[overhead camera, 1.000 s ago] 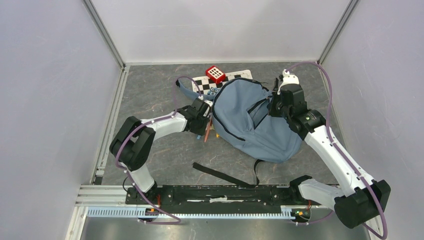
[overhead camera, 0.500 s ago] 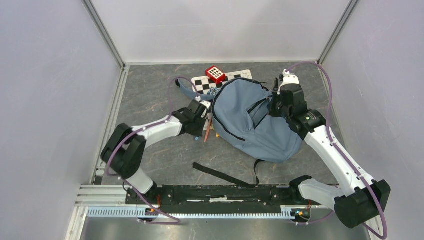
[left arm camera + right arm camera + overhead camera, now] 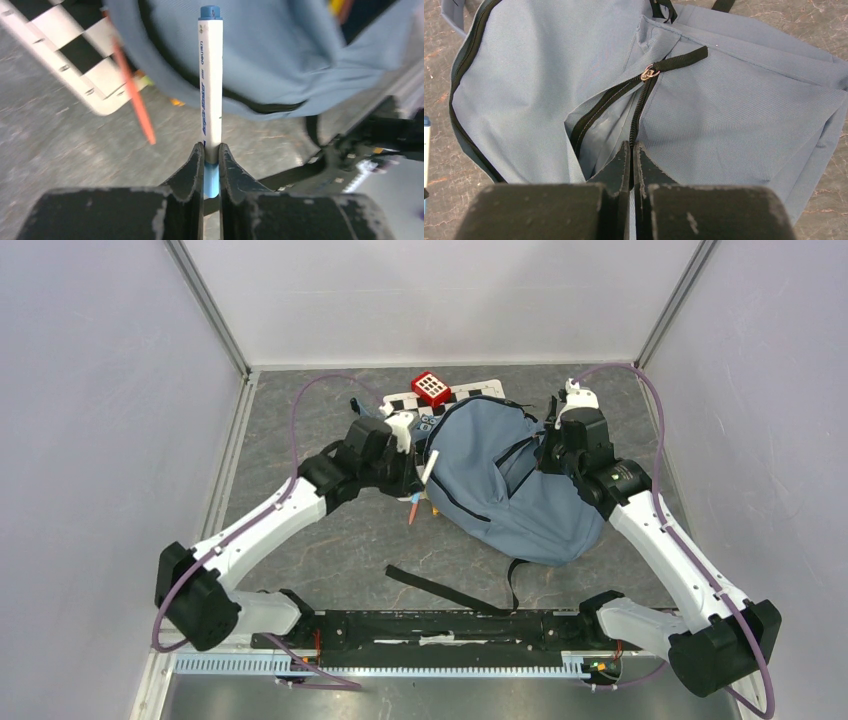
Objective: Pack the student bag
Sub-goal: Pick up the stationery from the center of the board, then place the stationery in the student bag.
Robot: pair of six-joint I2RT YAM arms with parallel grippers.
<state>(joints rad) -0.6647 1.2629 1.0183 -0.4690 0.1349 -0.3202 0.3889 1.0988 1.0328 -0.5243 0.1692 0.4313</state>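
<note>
The student bag (image 3: 510, 490) is a blue-grey backpack lying flat in the middle of the table, its front pocket zipper (image 3: 650, 73) partly undone. My left gripper (image 3: 211, 150) is shut on a white marker with blue ends (image 3: 211, 75). It holds the marker off the table at the bag's left edge, where the marker (image 3: 428, 467) shows as a short white stick. My right gripper (image 3: 631, 145) is shut on the zipper edge of the pocket opening, at the bag's upper right side (image 3: 548, 453).
An orange pencil (image 3: 413, 510) lies on the table by the bag's left edge. A checkerboard card (image 3: 455, 398) and a red block with white squares (image 3: 431, 388) sit behind the bag. A black strap (image 3: 440, 588) trails toward the near rail.
My left gripper closed on the marker and lifted it from beside the bag, and the left arm rose, its elbow swinging out to the left and toward the front. The right arm and the bag stayed still.
</note>
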